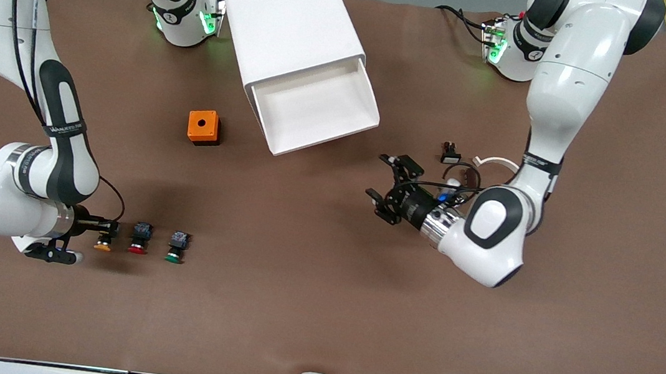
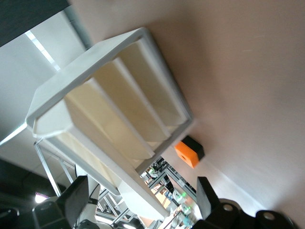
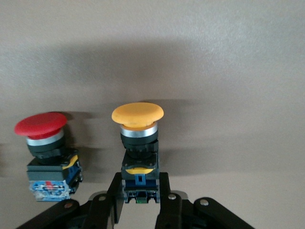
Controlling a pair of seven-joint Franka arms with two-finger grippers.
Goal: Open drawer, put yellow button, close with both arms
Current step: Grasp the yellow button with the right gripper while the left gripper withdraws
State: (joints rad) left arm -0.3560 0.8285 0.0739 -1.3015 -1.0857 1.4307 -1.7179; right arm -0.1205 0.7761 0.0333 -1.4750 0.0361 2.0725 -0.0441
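The white cabinet [image 1: 292,25] lies at the back middle of the table, and its uppermost drawer [image 1: 317,107] is pulled out with nothing in it. The yellow button [image 1: 103,243] lies on the table toward the right arm's end, first in a row of three. My right gripper [image 1: 107,228] is shut on its black-and-blue body. In the right wrist view the yellow button [image 3: 138,138] sits between the fingers of the right gripper [image 3: 140,193]. My left gripper [image 1: 377,176] stands open in front of the drawer, holding nothing. The left wrist view faces the cabinet [image 2: 90,59] past the left gripper [image 2: 141,200].
A red button [image 1: 139,239] and a green button [image 1: 177,247] lie beside the yellow one. An orange box [image 1: 203,127] with a hole sits beside the drawer. A small black part [image 1: 451,155] and a white curved handle lie by the left arm.
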